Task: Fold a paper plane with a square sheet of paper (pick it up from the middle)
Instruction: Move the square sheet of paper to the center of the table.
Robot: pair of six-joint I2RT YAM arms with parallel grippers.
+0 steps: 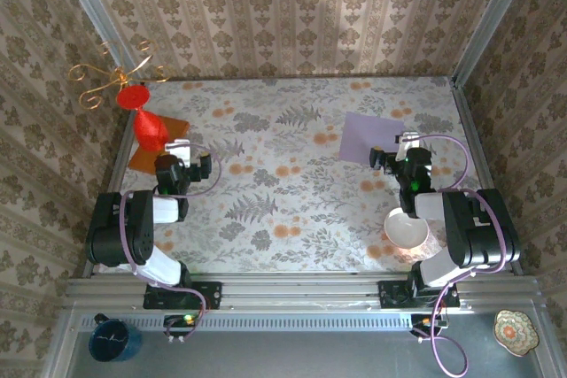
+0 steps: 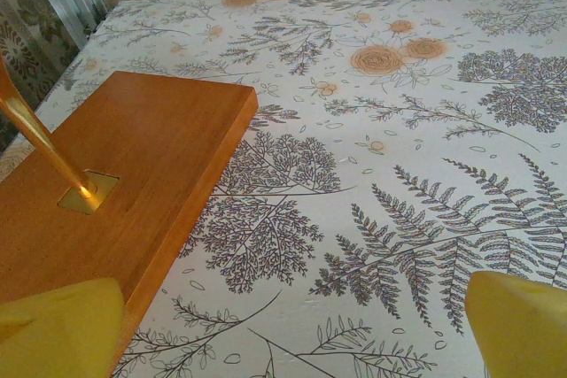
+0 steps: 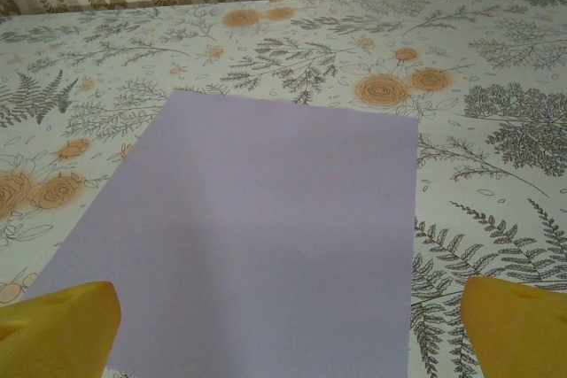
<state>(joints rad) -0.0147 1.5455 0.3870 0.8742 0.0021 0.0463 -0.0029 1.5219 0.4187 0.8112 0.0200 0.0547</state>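
The square sheet of paper (image 3: 266, 210) lies flat on the far right, its near edge under my wide-open, empty right gripper (image 3: 288, 329). I'd reach further in to the sheet's middle and pinch lightly so it doesn't slide. My left gripper (image 2: 283, 334) is open too.

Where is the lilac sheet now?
In the top view, the square sheet of paper lies right of centre on the table, just beyond the right gripper.

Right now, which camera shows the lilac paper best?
The right wrist view: the paper lies flat and close, three edges plain. The top view shows it small, partly behind the right arm. The left wrist view faces a wooden board.
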